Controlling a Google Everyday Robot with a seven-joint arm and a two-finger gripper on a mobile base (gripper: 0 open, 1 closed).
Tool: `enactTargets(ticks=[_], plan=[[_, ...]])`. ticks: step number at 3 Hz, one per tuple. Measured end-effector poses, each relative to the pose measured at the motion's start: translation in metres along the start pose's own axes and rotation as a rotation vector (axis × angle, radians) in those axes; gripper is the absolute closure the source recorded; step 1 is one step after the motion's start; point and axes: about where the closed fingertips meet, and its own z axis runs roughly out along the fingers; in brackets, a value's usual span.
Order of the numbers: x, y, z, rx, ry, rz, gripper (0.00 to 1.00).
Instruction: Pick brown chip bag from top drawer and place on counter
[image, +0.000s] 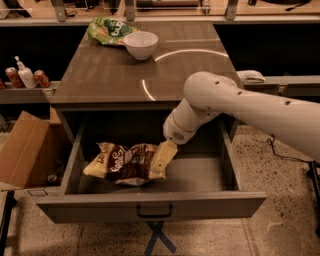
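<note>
The brown chip bag (122, 163) lies flat in the open top drawer (150, 210), toward its left half. It is pale yellow with a dark-brown centre panel. My gripper (160, 165) hangs from the white arm down into the drawer, at the bag's right end, with a pale finger (163, 157) over the bag's edge. The counter (135, 70) lies behind the drawer, on top of the grey cabinet.
A white bowl (141, 44) and a green chip bag (111, 31) sit at the counter's back edge. A ledge on the left holds cans (42, 78) and a bottle (25, 75). A cardboard box (25, 150) stands left of the drawer.
</note>
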Motion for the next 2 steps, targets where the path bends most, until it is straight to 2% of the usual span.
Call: enactTargets(ticks=[2], plan=[[-0.016, -0.001, 0.041, -0.065, -0.023, 0.055, 0.0]])
